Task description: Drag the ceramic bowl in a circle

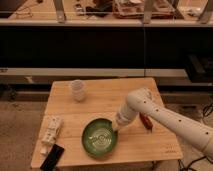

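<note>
One contact point drives the drag: your gripper (118, 127) sits at the camera-right rim of the ceramic bowl (100, 138), near the front edge of the table (110, 102) (grip state cannot be told), so sideways motion likely moves the bowl along with it
</note>
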You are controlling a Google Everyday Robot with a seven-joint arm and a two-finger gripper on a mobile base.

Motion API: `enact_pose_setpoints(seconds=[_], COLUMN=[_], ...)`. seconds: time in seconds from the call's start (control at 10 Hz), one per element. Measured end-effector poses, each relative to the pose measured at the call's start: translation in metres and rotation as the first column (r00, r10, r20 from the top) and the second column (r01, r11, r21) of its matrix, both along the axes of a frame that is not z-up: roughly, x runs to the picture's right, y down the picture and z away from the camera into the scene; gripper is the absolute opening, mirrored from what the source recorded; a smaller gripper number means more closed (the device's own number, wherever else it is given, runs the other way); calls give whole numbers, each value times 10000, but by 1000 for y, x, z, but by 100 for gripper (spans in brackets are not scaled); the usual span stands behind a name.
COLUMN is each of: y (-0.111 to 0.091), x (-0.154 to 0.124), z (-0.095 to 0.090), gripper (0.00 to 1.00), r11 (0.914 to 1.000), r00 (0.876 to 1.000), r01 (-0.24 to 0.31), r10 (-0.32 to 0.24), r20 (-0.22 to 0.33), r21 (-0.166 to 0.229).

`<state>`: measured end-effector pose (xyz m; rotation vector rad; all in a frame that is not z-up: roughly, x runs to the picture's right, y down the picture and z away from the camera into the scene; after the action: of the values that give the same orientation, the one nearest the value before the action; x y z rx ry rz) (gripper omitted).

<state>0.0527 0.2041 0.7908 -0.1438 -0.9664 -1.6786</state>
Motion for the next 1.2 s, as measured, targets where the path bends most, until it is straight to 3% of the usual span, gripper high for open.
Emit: enact_pose_setpoints(seconds=[0.3, 0.6, 0.9, 1.2], y=[-26, -52, -78, -102], x=[-35, -67, -73, -56], z=[5, 25, 55, 86], gripper=[0, 0, 0, 0], r11=[9997, 9995, 9990, 9982], r00=[9985, 9970, 9989, 9981], r01=[-121, -206, -290, -473], r10=[109, 187, 278, 486], r20=[528, 749, 376, -366], r21=[211, 250, 331, 373])
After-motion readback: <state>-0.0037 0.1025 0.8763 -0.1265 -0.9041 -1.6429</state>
